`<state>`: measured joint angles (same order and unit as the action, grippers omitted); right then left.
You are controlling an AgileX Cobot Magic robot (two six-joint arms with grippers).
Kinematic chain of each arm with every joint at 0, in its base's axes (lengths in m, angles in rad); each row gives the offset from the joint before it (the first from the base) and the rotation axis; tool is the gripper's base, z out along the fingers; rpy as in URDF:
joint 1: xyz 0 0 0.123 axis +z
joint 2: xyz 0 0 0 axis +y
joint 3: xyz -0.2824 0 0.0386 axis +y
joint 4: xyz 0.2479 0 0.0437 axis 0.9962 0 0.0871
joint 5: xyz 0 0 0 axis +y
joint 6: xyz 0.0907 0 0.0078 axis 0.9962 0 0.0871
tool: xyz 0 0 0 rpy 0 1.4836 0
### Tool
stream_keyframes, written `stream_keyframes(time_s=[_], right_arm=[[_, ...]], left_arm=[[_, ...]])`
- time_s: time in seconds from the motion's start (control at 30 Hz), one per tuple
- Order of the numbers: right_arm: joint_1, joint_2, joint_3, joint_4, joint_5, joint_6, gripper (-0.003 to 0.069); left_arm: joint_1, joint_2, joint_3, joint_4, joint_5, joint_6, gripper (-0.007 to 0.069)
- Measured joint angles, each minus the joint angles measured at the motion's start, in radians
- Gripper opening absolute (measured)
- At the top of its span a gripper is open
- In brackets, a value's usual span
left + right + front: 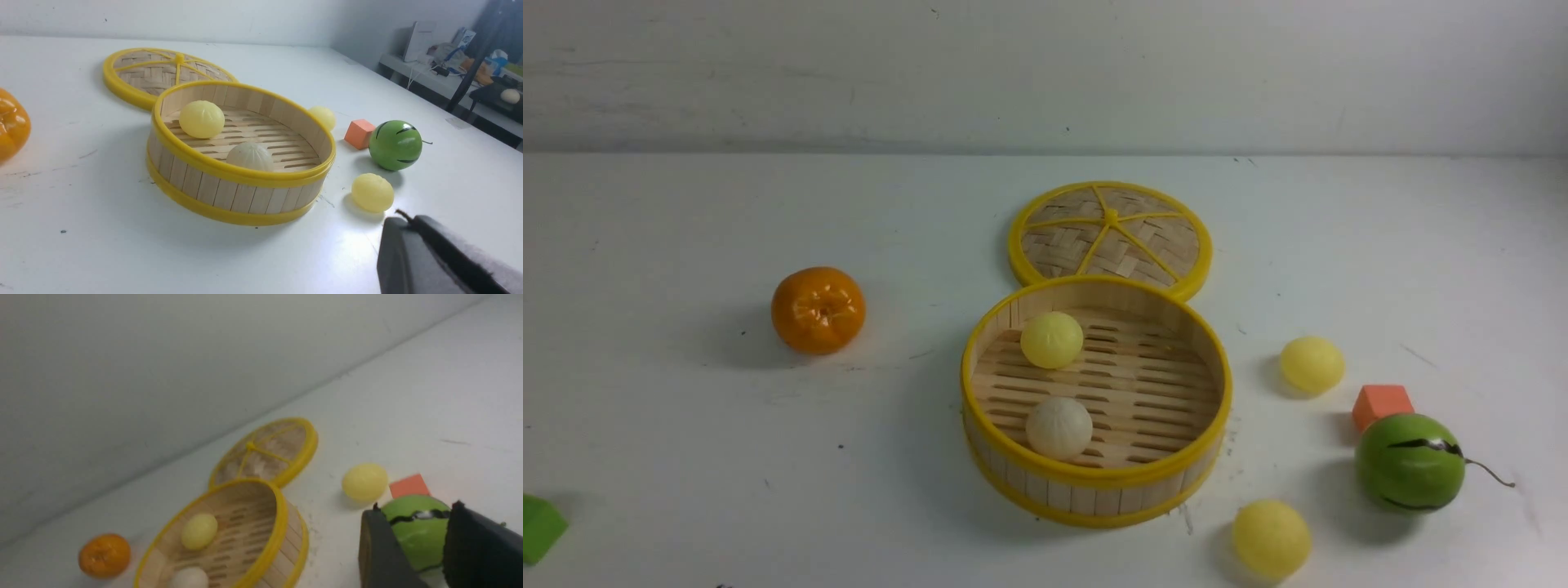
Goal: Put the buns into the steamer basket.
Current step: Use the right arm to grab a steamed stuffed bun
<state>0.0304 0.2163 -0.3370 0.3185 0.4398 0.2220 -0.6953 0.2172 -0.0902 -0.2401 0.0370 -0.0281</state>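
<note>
Nearest the camera, at the lower right of the front view, one pale yellow bun [1271, 539] sits on the white table [686, 425], just outside the steamer basket [1094, 476]. At lower centre, that round bamboo basket, with yellow rims and a slatted floor, holds two buns. An off-white pleated bun [1058, 428] lies by the near wall and a second yellow bun [1052, 340] toward the back left. At right, mid-height, a fourth bun [1311, 364], also matte yellow, lies on the table near an orange cube [1382, 405] and a green melon [1409, 462]. An orange bell pepper sits at left. Just behind the basket lies the woven lid [1111, 233]. The table is scuffed, and a plain pale wall [1045, 73] fills the top. In the wrist views, the left gripper [404, 220] is clenched on nothing. The right gripper [416, 510] is released, fingers apart, with the melon visible beyond the gap.
</note>
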Motion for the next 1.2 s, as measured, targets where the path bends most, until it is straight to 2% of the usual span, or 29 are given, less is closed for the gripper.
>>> stream_keyframes(time_s=[0.1, 0.17, 0.27, 0.33, 0.4, 0.43, 0.47, 0.5, 0.53, 0.6, 0.73, 0.97, 1.2], right_arm=[[0.0, 0.309, -0.261, -0.027, 0.349, -0.176, 0.0241], [0.003, 0.476, -0.375, -0.026, 0.511, -0.257, 0.0241], [0.059, 0.706, -0.483, -0.021, 0.631, -0.284, 0.0239], [0.109, 0.807, -0.509, -0.021, 0.637, -0.287, 0.0228], [0.224, 0.98, -0.558, -0.029, 0.621, -0.289, 0.0188], [0.224, 0.98, -0.561, -0.032, 0.618, -0.289, 0.0185], [0.306, 1.09, -0.592, -0.047, 0.593, -0.279, 0.0153], [0.347, 1.145, -0.614, -0.056, 0.574, -0.271, 0.0143], [0.355, 1.156, -0.623, -0.059, 0.566, -0.27, 0.0142], [0.431, 1.284, -0.683, -0.097, 0.513, -0.243, 0.0139], [0.457, 1.367, -0.737, -0.136, 0.469, -0.214, 0.0164], [0.458, 1.415, -0.754, -0.201, 0.437, -0.163, 0.028], [0.458, 1.449, -0.751, -0.25, 0.404, -0.121, 0.0292]], left_arm=[[0.0, 0.0, 0.001, 0.0, 0.006, 0.0, -0.0013], [0.0, 0.0, 0.001, 0.0, 0.008, 0.0, -0.0013], [0.0, 0.0, 0.001, 0.0, 0.011, 0.0, -0.0013], [0.0, 0.0, 0.001, 0.0, 0.012, 0.0, -0.0013], [0.0, 0.0, 0.001, 0.0, 0.012, 0.0, -0.0013], [0.0, 0.0, 0.001, 0.0, 0.012, 0.0, -0.0013], [0.0, 0.0, 0.001, 0.0, 0.013, 0.0, -0.0013], [0.0, 0.0, 0.001, 0.0, 0.013, 0.0, -0.0013], [0.0, 0.0, 0.001, 0.0, 0.013, 0.0, -0.0013], [0.0, 0.0, 0.001, 0.0, 0.014, 0.0, -0.0013], [0.0, 0.0, 0.001, 0.0, 0.014, 0.0, -0.0013], [0.0, 0.0, 0.001, 0.0, 0.016, 0.0, -0.0013], [0.0, 0.0, 0.001, 0.0, 0.019, 0.0, -0.0013]])
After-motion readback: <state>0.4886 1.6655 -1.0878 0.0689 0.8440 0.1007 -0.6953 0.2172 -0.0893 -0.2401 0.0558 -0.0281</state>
